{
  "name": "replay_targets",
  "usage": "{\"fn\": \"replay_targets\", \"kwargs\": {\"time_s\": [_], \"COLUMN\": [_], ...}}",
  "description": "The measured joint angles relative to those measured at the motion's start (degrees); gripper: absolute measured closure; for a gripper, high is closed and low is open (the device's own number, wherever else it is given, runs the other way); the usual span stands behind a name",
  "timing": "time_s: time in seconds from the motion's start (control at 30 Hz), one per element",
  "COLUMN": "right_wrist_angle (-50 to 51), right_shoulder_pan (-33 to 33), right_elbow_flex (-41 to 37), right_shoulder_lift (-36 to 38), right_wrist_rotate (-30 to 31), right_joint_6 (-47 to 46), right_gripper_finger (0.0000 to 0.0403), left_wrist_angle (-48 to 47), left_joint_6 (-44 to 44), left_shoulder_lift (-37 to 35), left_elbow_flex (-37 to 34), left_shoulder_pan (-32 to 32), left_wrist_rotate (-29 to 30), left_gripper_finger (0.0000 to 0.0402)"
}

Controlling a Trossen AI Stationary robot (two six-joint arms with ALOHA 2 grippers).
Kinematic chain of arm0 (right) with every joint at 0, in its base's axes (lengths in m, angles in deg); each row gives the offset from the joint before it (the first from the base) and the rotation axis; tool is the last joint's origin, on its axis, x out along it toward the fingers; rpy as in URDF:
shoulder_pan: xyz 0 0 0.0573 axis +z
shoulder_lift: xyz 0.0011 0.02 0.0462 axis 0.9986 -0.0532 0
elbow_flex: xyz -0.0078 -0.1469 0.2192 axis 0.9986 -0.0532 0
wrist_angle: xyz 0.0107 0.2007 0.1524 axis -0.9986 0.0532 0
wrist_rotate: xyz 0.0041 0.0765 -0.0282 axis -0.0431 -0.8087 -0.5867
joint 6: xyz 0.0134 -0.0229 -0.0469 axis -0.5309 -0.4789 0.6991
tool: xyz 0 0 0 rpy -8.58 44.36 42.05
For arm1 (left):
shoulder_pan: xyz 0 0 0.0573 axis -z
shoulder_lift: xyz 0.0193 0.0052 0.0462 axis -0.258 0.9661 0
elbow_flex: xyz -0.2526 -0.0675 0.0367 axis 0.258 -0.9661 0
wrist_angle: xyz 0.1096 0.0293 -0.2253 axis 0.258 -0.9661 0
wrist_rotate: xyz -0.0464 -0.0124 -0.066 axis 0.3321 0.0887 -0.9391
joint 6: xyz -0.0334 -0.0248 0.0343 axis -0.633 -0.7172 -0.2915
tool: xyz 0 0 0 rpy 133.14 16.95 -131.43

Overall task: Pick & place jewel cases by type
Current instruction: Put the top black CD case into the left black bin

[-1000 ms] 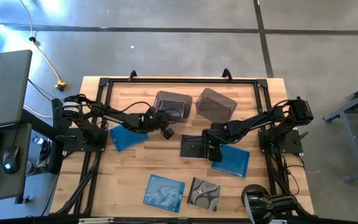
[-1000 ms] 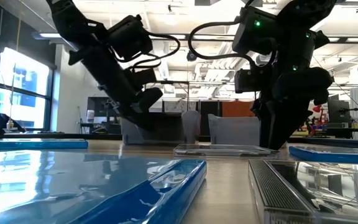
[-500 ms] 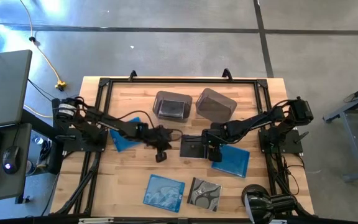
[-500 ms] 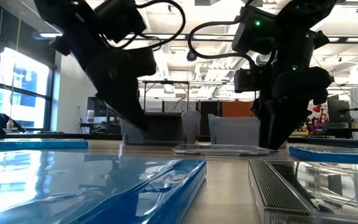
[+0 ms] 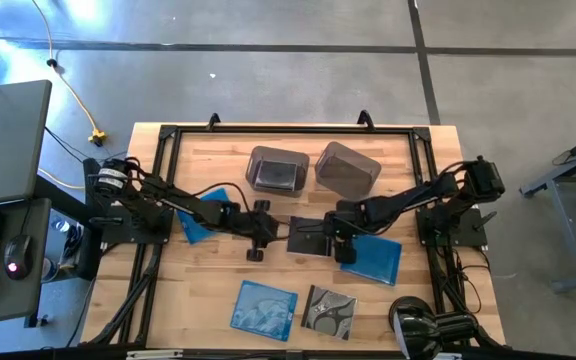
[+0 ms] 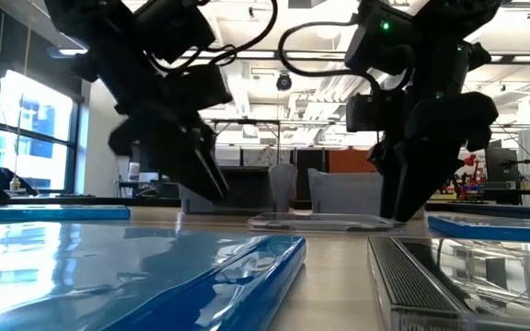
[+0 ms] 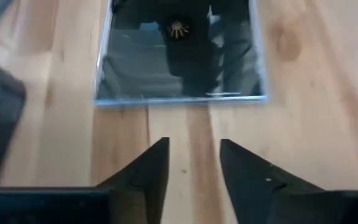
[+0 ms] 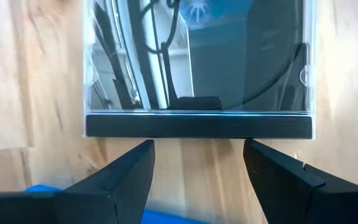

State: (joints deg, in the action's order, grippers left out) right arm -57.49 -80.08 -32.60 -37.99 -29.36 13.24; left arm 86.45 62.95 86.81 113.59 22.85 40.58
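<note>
Items I logged, all placed against the black case [image 5: 308,236] lying flat mid-table:

- Left gripper [image 5: 258,236]: just beside the black case on its left-arm side, pointing at it, not touching. My wrist camera showed its fingers [image 7: 151,171] parted with bare wood between them; nothing held.
- Right gripper [image 5: 335,234]: at the opposite edge of the black case, fingers [image 8: 123,174] spread wide short of the case's dark spine [image 8: 197,126]; nothing grasped.
- Blue case [image 5: 205,216]: beyond the left gripper, partly under the left arm.
- Second blue case [image 5: 373,256]: just beside the right gripper, on the near side.
- Cloud-patterned blue case [image 5: 264,308] and silvery-patterned case [image 5: 329,311]: side by side near the front edge.
- Two grey bins [image 5: 313,168]: behind the black case; the left one held a dark case [image 5: 277,176].
</note>
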Motion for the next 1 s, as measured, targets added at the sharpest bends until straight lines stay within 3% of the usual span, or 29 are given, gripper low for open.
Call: {"fn": "replay_targets", "kwargs": {"time_s": [0.23,0.43,0.83,1.0], "right_wrist_angle": [-1.0,3.9,-0.2,0.2], "right_shoulder_pan": [0.7,0.5,-2.1,-2.3], "right_elbow_flex": [0.0,0.0,0.1,0.3], "right_shoulder_lift": [0.0,0.0,-3.0,-3.6], "right_wrist_rotate": [0.1,2.1,0.2,0.4], "right_joint_6": [0.0,-3.4,-1.5,-0.3], "right_gripper_finger": [0.0159,0.0159,0.0159,0.0159], "left_wrist_angle": [1.0,6.1,6.4,5.3], "left_joint_6": [27.2,42.3,58.5,59.6], "left_shoulder_lift": [2.3,5.6,11.0,11.9], "left_elbow_flex": [-0.2,0.9,7.0,7.6], "left_shoulder_pan": [0.0,0.2,0.0,0.4], "left_wrist_rotate": [3.6,5.1,4.2,8.3], "left_gripper_finger": [0.0225,0.0225,0.0224,0.0225]}}
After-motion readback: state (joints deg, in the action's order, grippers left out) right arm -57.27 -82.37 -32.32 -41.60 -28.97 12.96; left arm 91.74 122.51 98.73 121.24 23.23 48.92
